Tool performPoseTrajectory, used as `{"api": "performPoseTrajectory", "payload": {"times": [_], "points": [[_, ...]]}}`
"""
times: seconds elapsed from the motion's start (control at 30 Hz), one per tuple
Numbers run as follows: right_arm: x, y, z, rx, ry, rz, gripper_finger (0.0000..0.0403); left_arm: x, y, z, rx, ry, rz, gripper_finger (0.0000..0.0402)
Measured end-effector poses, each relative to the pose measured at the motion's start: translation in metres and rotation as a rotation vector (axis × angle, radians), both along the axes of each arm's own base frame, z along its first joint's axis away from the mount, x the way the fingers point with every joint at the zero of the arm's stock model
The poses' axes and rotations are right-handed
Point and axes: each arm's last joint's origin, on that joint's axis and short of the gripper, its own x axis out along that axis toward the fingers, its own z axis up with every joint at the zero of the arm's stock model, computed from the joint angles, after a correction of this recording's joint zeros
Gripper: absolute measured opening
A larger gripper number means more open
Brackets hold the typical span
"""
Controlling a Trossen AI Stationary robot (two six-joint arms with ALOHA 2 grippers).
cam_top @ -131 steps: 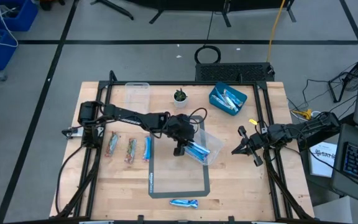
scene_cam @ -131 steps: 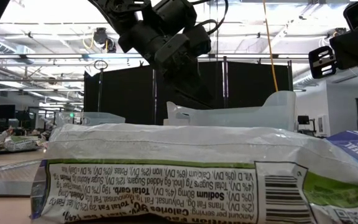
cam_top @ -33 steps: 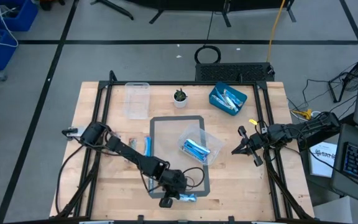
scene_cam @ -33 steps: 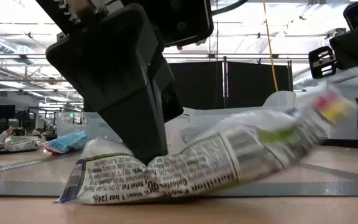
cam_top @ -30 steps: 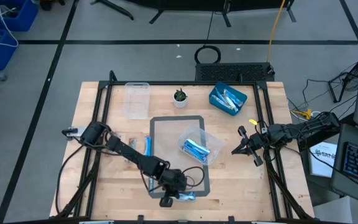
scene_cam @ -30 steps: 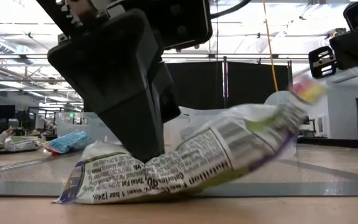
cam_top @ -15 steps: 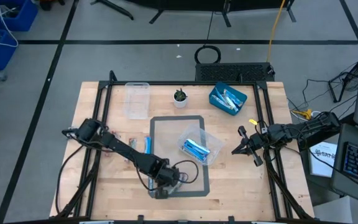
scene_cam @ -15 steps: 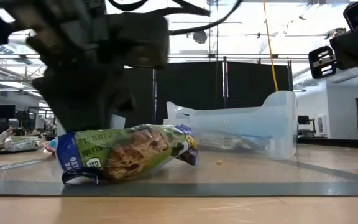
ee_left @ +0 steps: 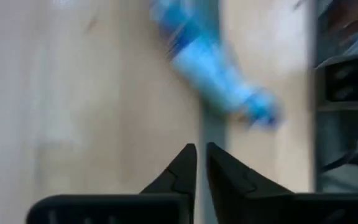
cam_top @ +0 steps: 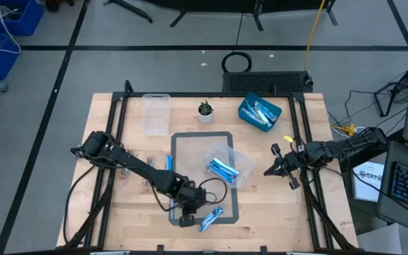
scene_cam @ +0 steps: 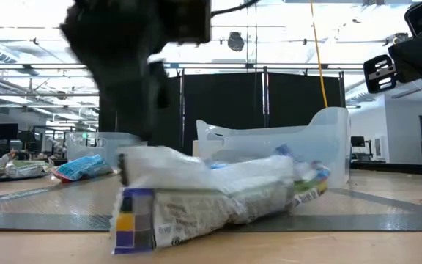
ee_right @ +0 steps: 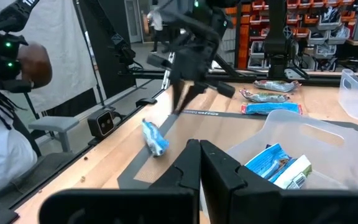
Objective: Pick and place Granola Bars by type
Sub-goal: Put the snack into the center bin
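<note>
Sorting bars across the desk (cam_top: 275,205): the left tool (cam_top: 187,217), fingers nearly together and empty, hangs just beside a blue bar (cam_top: 210,218) lying loose at the mat (cam_top: 234,205) edge. Next comes regrasping it for the tub (cam_top: 227,168). The right tool (cam_top: 269,171) waits shut, well apart.

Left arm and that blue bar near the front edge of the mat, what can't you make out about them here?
- Left tool, high view: the wrist covers its fingers.
- Low view: the arm is a dark motion blur, so contact with the blue bar is unclear.
- Left wrist view: the bar is smeared, print unreadable.
- High view: the bar's type is too small to tell.
</note>
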Motion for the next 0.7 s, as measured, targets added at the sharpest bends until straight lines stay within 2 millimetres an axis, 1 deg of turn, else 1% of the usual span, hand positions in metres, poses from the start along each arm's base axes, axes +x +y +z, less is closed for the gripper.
{"api": "performPoseTrajectory", "payload": {"times": [0.2, 0.37, 0.5, 0.63, 0.7], "points": [[0.0, 0.0, 0.0, 0.0, 0.0, 0.0, 0.0, 0.006, -0.001, 0.004, -0.039, -0.055, 0.014, 0.0105], [0.0, 0.0, 0.0, 0.0, 0.0, 0.0, 0.0, 0.009, 0.006, 0.004, -0.017, -0.063, 0.059, 0.0151], [0.0, 0.0, 0.0, 0.0, -0.001, 0.0, 0.0, 0.013, 0.012, 0.005, -0.019, -0.081, 0.087, 0.0169], [0.0, 0.0, 0.0, 0.0, -0.001, 0.0, 0.0, 0.023, 0.017, 0.005, -0.052, -0.146, 0.104, 0.0172], [0.0, 0.0, 0.0, 0.0, -0.001, 0.0, 0.0, 0.027, 0.02, 0.001, -0.068, -0.142, 0.103, 0.0172]]}}
